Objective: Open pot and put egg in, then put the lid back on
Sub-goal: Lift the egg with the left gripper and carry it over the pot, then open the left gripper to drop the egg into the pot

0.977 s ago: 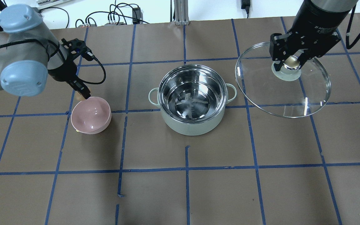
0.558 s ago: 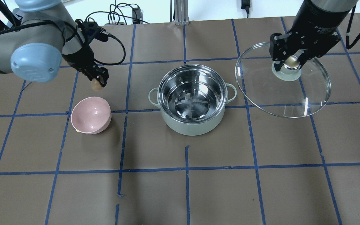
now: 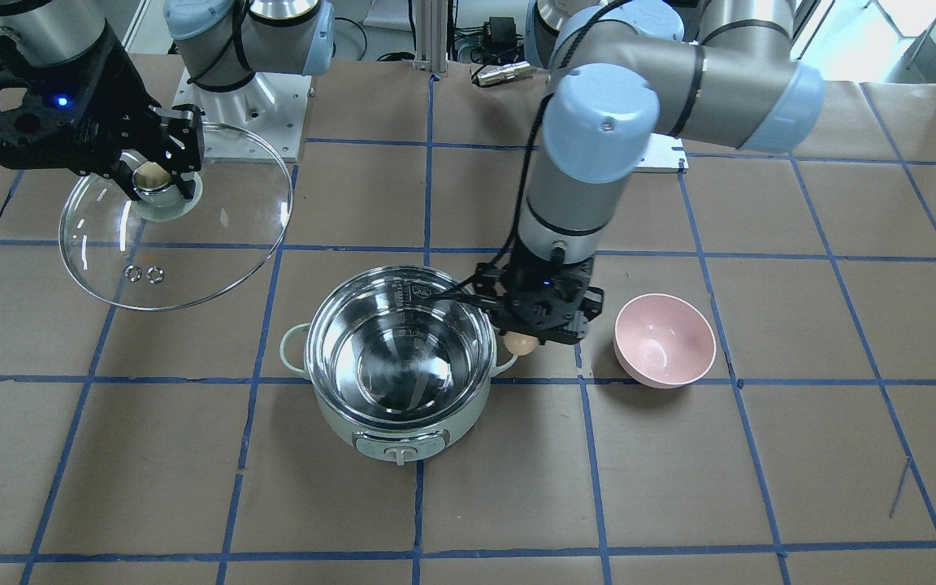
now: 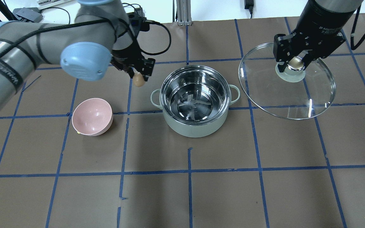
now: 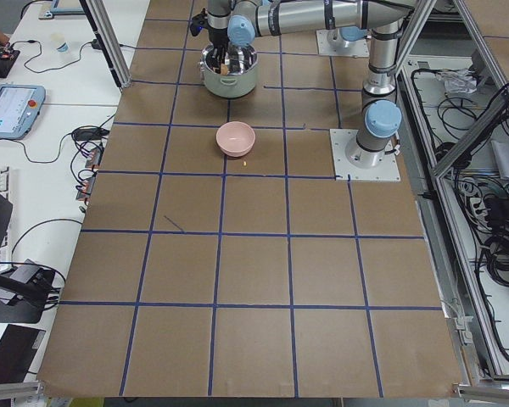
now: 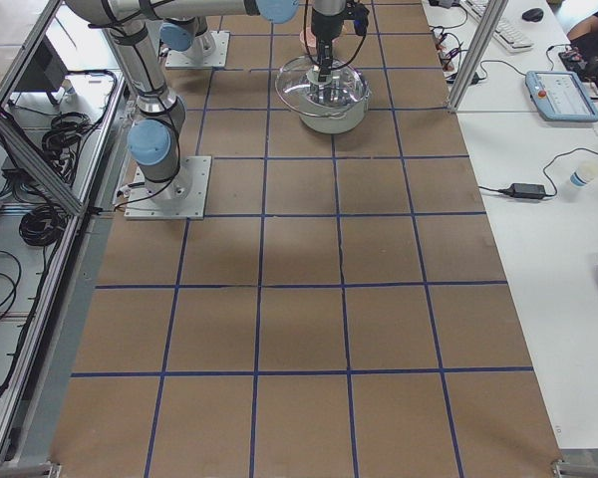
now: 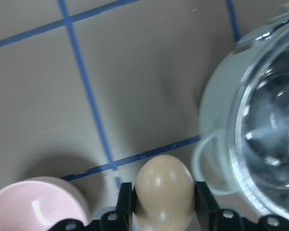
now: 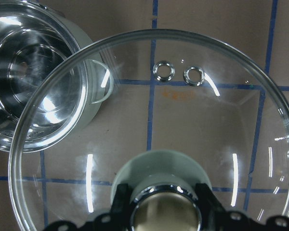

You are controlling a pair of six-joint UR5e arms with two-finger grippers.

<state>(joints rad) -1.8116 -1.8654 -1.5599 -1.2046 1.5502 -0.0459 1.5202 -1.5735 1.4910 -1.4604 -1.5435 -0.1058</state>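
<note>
The mint-green pot (image 4: 195, 123) stands open mid-table, its steel inside bare (image 3: 399, 366). My left gripper (image 4: 139, 78) is shut on the light-brown egg (image 4: 138, 81) and holds it in the air just left of the pot's left handle (image 4: 155, 96); in the left wrist view the egg (image 7: 164, 190) sits between the fingers with the pot (image 7: 260, 130) to its right. My right gripper (image 4: 295, 63) is shut on the knob of the glass lid (image 4: 296, 98) and holds it lifted to the pot's right. The lid (image 8: 183, 125) fills the right wrist view, with the pot (image 8: 33, 86) below it at upper left.
An empty pink bowl (image 4: 92, 116) sits to the left of the pot, to its right in the front view (image 3: 665, 340). Brown paper with blue tape lines covers the table. Cables (image 4: 119, 14) lie beyond the far edge.
My left gripper has carried the egg up from beside the pink bowl and rightward, close to the pot's left handle. The right gripper and lid have not moved.
</note>
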